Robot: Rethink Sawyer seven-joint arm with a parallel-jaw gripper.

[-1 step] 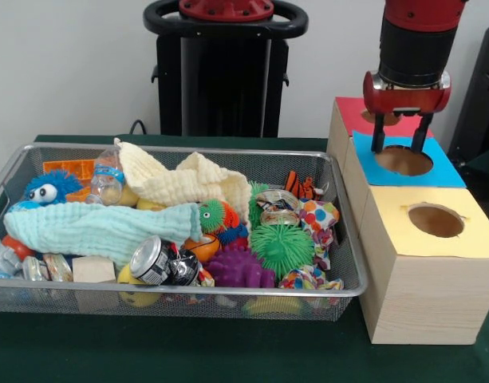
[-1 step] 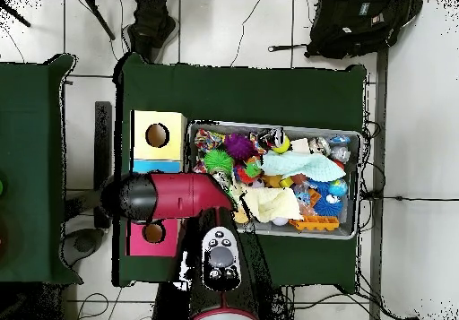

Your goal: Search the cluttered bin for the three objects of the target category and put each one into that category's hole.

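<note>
hand (image 1: 400,145) over blue hole (image 1: 404,160) | fingers apart, empty (looks like drop spot, so prob. just released) | target obj not visible, maybe in hole already | bin (image 1: 340,292) w/ clutter on bench, away from hand

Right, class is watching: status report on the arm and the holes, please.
Gripper open, empty, hanging over blue-topped hole. Bin full of clutter. Nothing blocking the hole.

Green spiky ball (image 1: 282,246), purple spiky ball (image 1: 238,267), possibly tiger-striped toy (image 1: 301,187).
</note>
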